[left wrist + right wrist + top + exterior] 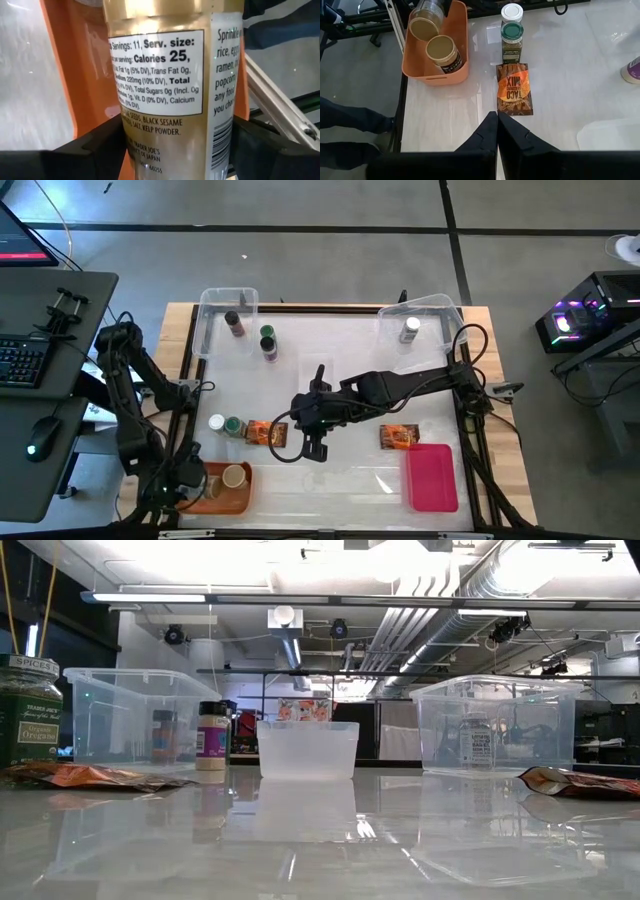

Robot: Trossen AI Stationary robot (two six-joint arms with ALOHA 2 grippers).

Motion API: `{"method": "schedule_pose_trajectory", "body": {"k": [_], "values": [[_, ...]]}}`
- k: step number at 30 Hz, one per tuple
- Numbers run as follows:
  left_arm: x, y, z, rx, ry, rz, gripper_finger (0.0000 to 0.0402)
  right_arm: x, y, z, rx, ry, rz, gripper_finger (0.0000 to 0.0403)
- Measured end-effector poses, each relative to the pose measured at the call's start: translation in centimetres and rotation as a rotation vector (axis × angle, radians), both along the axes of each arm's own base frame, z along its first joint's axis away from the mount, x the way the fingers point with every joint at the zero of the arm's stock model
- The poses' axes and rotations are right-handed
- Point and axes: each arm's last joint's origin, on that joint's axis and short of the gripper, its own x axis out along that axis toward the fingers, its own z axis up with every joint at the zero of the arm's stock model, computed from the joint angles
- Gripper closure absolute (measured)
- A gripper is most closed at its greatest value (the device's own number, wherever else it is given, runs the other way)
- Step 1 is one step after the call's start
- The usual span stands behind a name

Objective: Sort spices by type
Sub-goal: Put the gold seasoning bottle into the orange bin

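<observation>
A gold-labelled spice jar [170, 85] stands between the fingers of my left gripper [197, 480], over the orange tray [215, 502] at the table's near left corner. In the right wrist view this jar [426, 20] tilts, its tan lid toward the tray floor. A second tan-lidded jar [443, 53] lies in the same tray. A white-lidded jar [216, 422], a green-lidded jar [233, 426] and an orange packet [265, 433] sit just beyond the tray. My right gripper [315, 448] hangs shut over the table's middle, touching nothing. My left gripper pinches the gold-labelled jar between its two fingers [95, 152], on the label's lower part [150, 150], near the jar's base end. The fingers slant steeply down from above and lie across the jar. The jar tilts, its lid end lower, inside the orange tray.
A second orange packet [399, 437] lies beside the pink tray [432, 477] at the near right. At the back stand two clear tubs, the left one [212, 310] holding a dark-lidded jar, the right one [440, 310] a white jar. A green-lidded jar [267, 340] stands beside the left tub.
</observation>
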Motion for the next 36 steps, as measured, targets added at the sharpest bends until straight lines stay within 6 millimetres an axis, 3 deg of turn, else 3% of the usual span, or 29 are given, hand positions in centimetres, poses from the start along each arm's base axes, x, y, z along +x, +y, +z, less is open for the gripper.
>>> {"method": "schedule_pose_trajectory", "body": {"k": [20, 36], "values": [[2.0, 0.8, -0.2, -0.018, 0.049, 0.131, 0.0119, 0.0, 0.0, 0.0, 0.000, 0.000, 0.001, 0.0403], [2.1, 0.8, -0.1, -0.030, 0.047, 0.145, 0.0119, 0.0, 0.1, 0.0, 0.000, 0.001, 0.002, 0.0403]]}}
